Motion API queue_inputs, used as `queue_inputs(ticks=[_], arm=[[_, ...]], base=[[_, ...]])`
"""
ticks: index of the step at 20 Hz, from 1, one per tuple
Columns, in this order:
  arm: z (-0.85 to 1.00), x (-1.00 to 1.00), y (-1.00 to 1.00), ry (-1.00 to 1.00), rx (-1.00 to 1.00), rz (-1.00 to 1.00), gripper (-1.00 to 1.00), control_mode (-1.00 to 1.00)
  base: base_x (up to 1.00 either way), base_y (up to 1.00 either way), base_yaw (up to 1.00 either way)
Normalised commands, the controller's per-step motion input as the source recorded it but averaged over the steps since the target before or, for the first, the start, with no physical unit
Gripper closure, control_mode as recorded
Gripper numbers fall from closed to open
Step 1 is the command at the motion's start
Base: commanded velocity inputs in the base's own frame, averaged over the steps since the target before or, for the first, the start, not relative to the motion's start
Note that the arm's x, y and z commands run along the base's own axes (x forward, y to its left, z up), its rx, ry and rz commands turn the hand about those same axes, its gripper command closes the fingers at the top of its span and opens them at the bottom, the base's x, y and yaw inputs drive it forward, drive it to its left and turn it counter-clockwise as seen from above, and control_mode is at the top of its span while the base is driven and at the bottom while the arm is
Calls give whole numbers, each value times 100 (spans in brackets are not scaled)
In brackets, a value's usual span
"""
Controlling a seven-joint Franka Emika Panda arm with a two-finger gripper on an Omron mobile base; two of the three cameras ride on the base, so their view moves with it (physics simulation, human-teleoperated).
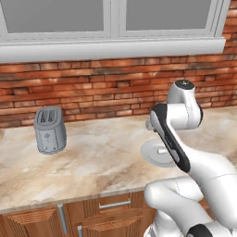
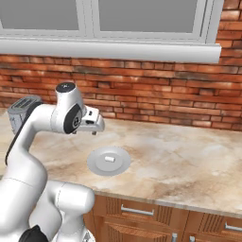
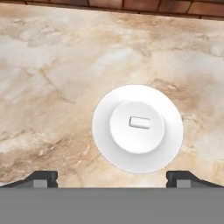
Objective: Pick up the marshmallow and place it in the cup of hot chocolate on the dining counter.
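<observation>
While the gripper point(image 3: 112, 177) is held above it with jaws spread wide and nothing between them, the round white plate point(image 2: 97, 165) is seen lying flat on the marbled counter point(image 2: 189, 160), and the marshmallow point(image 2: 109, 159) is found lying on its side in the plate's shallow centre. No contact is made between the fingertips point(image 3: 43, 177) and the plate; they are kept well clear above it. The arm is bent at the elbow over the plate, its hand pointed down at the counter. Beyond the plate a red brick wall point(image 1: 92, 88) is seen under a pale window sill point(image 1: 111, 48). Far to the plate's left, near the wall, a grey metal toaster point(image 1: 49, 130) with two slots is stood. Below the plate, wooden drawer fronts point(image 2: 142, 215) with metal handles are set under the counter's edge.
</observation>
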Motion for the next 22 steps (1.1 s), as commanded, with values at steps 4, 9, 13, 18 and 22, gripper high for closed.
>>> queue_inputs(ticks=[4, 9, 13, 18, 22], arm=[[-7, 37, 0, 5, 1, 11, -100, -100], [-24, 48, 0, 22, -8, 25, -100, -100], [-34, 29, -5, 25, -16, 34, -100, -100], [-37, 5, -15, 8, -13, 24, -100, -100], [-43, 0, -29, 0, -4, 21, -100, -100]], base=[[0, 0, 0], [0, 0, 0], [0, 0, 0], [0, 0, 0], [0, 0, 0]])
